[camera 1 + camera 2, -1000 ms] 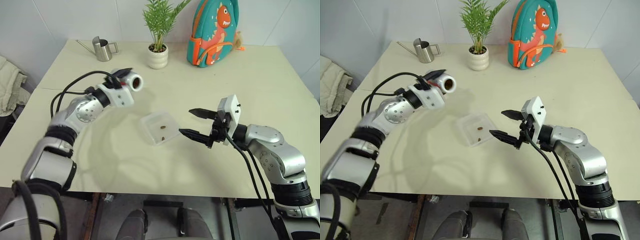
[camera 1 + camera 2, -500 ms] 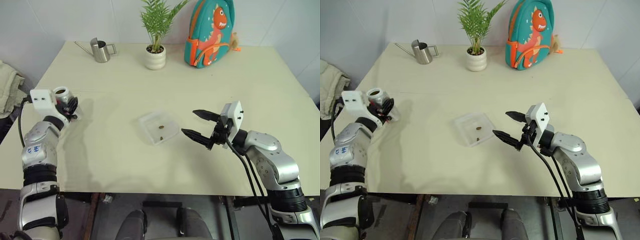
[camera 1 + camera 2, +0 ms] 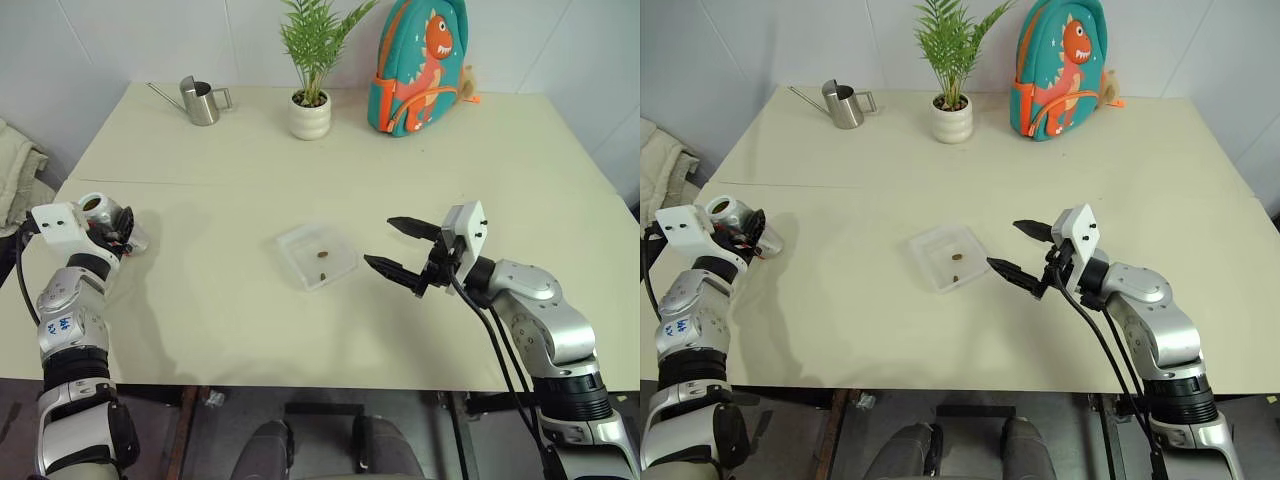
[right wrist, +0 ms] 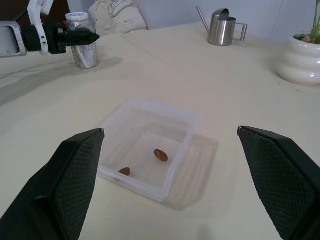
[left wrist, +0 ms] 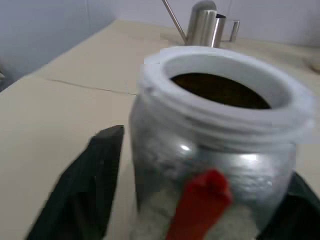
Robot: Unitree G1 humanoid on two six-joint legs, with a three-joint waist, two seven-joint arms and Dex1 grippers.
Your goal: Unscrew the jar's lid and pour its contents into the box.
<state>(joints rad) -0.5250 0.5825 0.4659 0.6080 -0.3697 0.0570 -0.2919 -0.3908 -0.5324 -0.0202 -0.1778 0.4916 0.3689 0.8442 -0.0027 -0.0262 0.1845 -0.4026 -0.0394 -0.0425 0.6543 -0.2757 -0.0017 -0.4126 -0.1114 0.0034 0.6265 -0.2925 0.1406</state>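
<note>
The jar (image 5: pixel 215 150), clear with a red mark on its side, stands upright and lidless on the table's far left edge (image 3: pixel 97 205). My left gripper (image 3: pixel 120 228) is open around it, and a gap shows between one black finger (image 5: pixel 85 190) and the glass. The lid is out of view. The box (image 3: pixel 316 256), a shallow clear tray, lies at the table's middle and holds the contents, two brown bits (image 4: pixel 160 155). My right gripper (image 3: pixel 379 241) hovers open just right of the box, holding nothing.
A steel watering can (image 3: pixel 203 99), a white plant pot (image 3: pixel 310 115) and a dinosaur backpack (image 3: pixel 420 65) stand along the table's far edge. A pale cloth (image 3: pixel 662 165) lies beyond the left edge. A seam crosses the tabletop (image 3: pixel 250 190).
My left arm swung the jar from a tilt near the box out to the far left, stood it upright and loosened its fingers. The right arm stayed still.
</note>
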